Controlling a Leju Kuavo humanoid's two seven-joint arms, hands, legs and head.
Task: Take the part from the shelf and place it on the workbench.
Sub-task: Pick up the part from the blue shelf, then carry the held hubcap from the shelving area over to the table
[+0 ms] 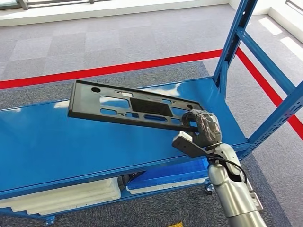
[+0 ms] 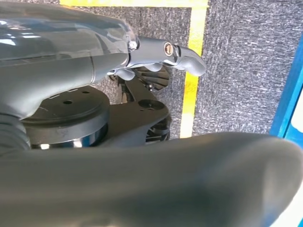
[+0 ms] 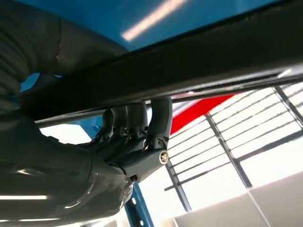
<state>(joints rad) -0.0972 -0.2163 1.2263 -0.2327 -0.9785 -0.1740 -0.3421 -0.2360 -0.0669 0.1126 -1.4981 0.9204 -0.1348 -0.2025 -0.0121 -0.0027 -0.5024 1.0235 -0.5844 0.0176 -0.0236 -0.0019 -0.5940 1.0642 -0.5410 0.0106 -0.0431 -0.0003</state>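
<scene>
Shelf (image 1: 42, 151): blue metal rack with a broad glossy top deck running from the left edge to the right, blue uprights and a slanted brace (image 1: 264, 61) at its far right corner. A lower deck beneath carries a white moulded tray (image 1: 71, 196) on the left and a blue bin (image 1: 171, 175) to the right.

Floor: grey carpet (image 1: 107, 33), crossed on the far side of the shelf by a red line (image 1: 107, 70) that turns down the right side. In the left wrist view, yellow floor tape (image 2: 191, 85) on grey carpet.

Part (image 1: 132, 106): long flat black panel, rectangular, with a raised rim, several oblong cut-outs, round holes near its ends and a ribbed block at the middle. It lies lengthwise over the shelf's top deck, far left end to near right end; its left end appears raised off the deck, though contact cannot be told for sure.

Right robot hand (image 1: 201, 130): clamped on the part's near right end, fingers (image 3: 157, 118) hooked over the panel's edge, thumb beneath.

Left robot hand (image 2: 161, 59): hangs by the robot's body above the carpet, holding nothing; thumb stretched out, the dark fingers behind it partly hidden, so whether they are apart or curled cannot be told.
</scene>
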